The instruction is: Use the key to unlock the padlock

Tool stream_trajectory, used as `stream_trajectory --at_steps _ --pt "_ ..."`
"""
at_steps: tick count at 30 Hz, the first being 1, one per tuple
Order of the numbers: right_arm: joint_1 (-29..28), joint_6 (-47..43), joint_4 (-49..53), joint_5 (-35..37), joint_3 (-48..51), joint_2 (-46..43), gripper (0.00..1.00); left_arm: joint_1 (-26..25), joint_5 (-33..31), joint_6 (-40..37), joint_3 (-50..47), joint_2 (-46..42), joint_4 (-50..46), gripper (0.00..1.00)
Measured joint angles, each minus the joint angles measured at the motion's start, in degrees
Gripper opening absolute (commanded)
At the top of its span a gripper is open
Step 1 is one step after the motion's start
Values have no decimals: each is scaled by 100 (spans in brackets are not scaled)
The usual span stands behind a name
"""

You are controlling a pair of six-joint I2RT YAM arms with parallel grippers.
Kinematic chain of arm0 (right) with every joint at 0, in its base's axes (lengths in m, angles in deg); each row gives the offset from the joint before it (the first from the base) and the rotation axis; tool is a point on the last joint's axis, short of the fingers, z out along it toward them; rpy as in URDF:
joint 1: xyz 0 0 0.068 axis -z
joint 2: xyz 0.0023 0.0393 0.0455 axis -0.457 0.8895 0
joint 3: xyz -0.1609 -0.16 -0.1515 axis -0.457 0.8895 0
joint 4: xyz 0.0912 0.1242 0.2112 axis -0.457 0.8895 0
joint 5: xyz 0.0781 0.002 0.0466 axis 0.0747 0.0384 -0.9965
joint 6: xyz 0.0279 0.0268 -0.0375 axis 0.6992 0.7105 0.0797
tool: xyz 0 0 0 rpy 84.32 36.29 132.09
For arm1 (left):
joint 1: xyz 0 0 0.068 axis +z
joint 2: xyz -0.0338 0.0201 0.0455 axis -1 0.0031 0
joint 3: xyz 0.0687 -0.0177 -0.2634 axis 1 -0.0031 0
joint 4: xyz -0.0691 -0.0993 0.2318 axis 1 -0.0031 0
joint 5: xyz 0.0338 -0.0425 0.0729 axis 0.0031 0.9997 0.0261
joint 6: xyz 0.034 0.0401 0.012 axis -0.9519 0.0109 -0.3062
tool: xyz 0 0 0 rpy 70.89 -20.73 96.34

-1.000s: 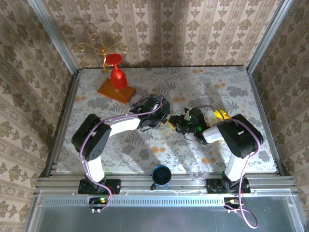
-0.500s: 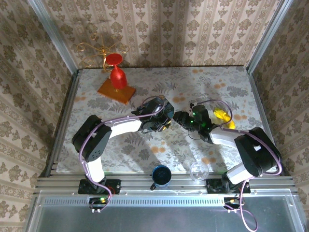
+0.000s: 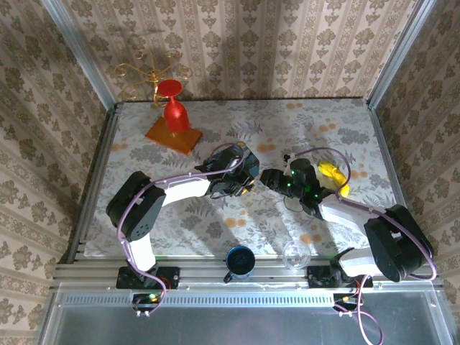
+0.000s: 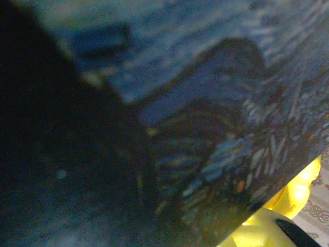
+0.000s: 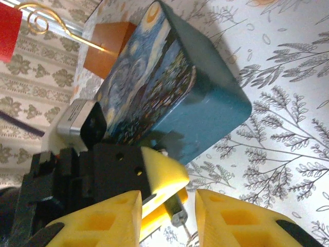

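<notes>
In the right wrist view, a small dark metal padlock (image 5: 175, 205) is pinched between the left gripper's yellow fingers (image 5: 163, 174). Just behind it lies the blue swirl-painted tin (image 5: 169, 82). A thin metal piece sticks out of the padlock's lower end; I cannot tell if it is the key. My right gripper (image 5: 167, 208) is open, its yellow fingers (image 5: 234, 218) standing either side of the padlock without touching it. From above, the left gripper (image 3: 246, 185) and right gripper (image 3: 268, 178) meet at mid-table. The left wrist view is a dark blur of the tin (image 4: 216, 118).
A red goblet (image 3: 172, 108) stands on an orange wooden block (image 3: 172, 135) at the back left, beside a golden wire stand (image 3: 147, 74). A blue cup (image 3: 239, 261) and a clear glass (image 3: 295, 254) sit at the front edge. A yellow object (image 3: 332, 173) lies right of the grippers.
The right arm's elbow has swung out to the right and its gripper has shifted slightly up and away from the left gripper. The left gripper has edged right with the padlock.
</notes>
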Motion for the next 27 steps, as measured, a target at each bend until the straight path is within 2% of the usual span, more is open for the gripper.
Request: stream_trajectory --at_steps 8,17,27 --pt "-122 -212 107 -236 -2 -15 29 0 22 0 0 0 15 0" --pt "-122 -219 26 -455 -9 636 25 0 37 0 0 0 22 0" --pt "-122 -31 -326 -514 31 713 19 0 61 2 0 0 68 0"
